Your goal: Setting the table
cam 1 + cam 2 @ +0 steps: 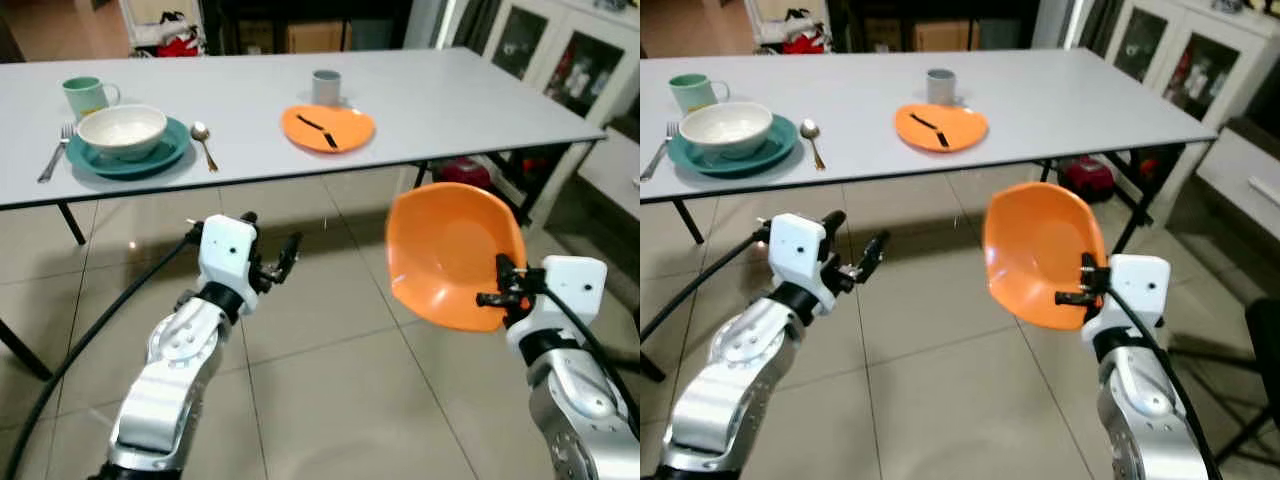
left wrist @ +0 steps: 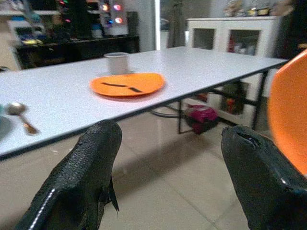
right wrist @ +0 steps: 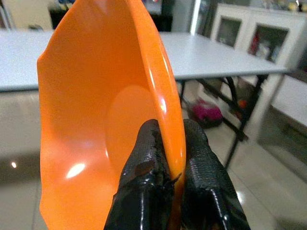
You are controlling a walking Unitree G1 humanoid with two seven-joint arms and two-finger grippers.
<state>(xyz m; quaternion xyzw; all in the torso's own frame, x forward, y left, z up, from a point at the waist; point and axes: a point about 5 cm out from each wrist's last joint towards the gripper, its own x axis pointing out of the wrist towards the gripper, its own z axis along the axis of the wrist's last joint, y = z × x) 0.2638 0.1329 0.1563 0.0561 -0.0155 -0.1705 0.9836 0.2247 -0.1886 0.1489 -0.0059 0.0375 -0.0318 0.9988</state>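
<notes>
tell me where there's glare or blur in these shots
Right wrist view: bright highlights on the orange bowl pinched in the right claw. Left wrist view: the left claw's fingers are soft, the background shelves blurred. Left eye view: sharp, with ceiling-light glints on the floor tiles.

on the table (image 1: 450,100), a plate (image 1: 328,128) lies centre, a cup (image 1: 326,86) at its 12 o'clock. a bowl (image 1: 122,130) sits at the plate's 9 o'clock, fork (image 1: 54,153) left, spoon (image 1: 204,144) right.
</notes>
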